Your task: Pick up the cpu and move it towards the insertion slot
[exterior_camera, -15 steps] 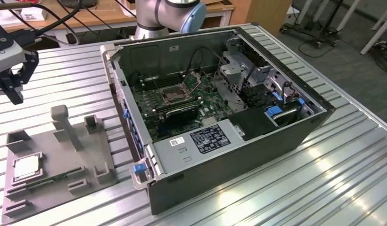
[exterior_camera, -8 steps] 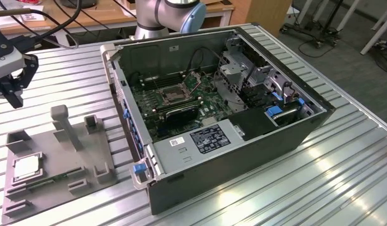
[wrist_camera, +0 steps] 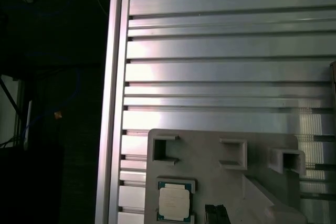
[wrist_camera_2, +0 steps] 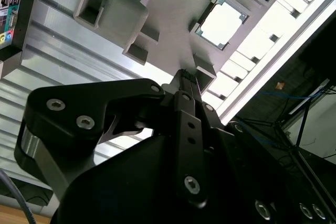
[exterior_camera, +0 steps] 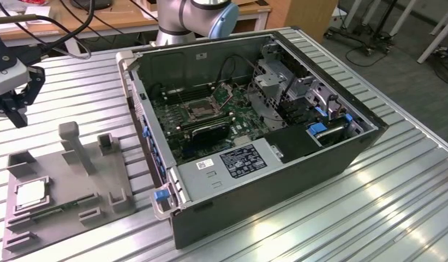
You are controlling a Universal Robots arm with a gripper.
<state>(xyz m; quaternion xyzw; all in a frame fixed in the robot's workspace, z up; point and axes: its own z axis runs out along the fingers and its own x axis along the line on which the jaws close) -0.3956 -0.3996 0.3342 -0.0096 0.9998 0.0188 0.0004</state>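
The cpu is a flat square chip with a silver top, lying in a pocket of the grey fixture plate at the exterior view's lower left. Both wrist views also show the cpu seated there. My gripper hangs above the table beyond the fixture, well apart from the chip, its black fingers shut with nothing between them. The insertion slot, a square socket with a metal frame, sits on the green board inside the open computer case.
The fixture plate carries upright grey posts and a green memory stick next to the chip. The case's side wall stands between fixture and socket. Cables and drive cages crowd the case's far side. The ribbed metal table ends near the fixture.
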